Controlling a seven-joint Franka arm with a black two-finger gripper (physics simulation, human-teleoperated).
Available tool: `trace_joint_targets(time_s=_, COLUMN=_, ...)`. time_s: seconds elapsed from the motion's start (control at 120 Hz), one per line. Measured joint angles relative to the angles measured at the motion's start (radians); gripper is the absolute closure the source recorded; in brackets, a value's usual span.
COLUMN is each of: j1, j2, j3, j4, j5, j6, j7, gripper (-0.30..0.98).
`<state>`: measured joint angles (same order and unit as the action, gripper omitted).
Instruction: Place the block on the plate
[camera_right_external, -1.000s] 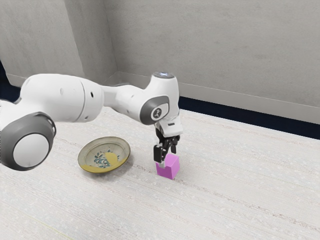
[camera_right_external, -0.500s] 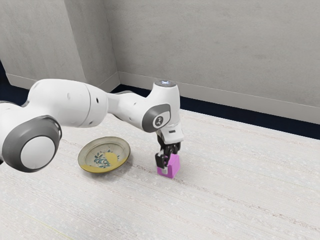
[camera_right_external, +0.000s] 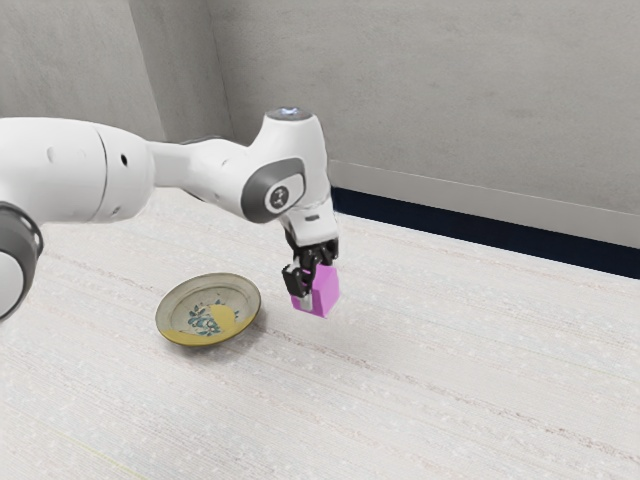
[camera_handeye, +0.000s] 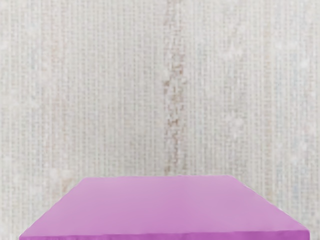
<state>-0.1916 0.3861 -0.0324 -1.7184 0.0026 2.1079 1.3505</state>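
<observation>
Nearest, the pale table (camera_right_external: 400, 410) spreads out, bearing the plate (camera_right_external: 188, 337), its painted inside up. Toward the exterior view's right, apart from the plate, the block (camera_right_external: 325, 294) hangs just above the table, pinched between both jaws of the gripper (camera_right_external: 316, 284). Farthest stands the grey wall (camera_right_external: 430, 90).

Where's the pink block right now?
In the exterior view, the pink block is held in the robot's fingers, beside the flower-patterned plate, on the plate's side toward the exterior view's right.
</observation>
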Motion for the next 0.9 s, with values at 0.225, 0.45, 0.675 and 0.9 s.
trace_joint_targets(time_s=0.225, j1=0.104, j2=-0.141, j3=0.005, j4=-0.135, j5=0.001, j6=-0.017, j7=0.002, gripper=0.31)
trace_joint_targets(time_s=0.45, j1=0.169, j2=-0.189, j3=0.054, j4=-0.225, j5=0.014, j6=-0.041, j7=0.005, gripper=0.31)
trace_joint_targets(time_s=0.675, j1=0.205, j2=-0.146, j3=0.11, j4=-0.229, j5=0.028, j6=-0.038, j7=0.01, gripper=0.31)
trace_joint_targets(time_s=0.9, j1=0.219, j2=-0.042, j3=0.116, j4=-0.199, j5=0.038, j6=0.039, j7=0.012, gripper=0.31)
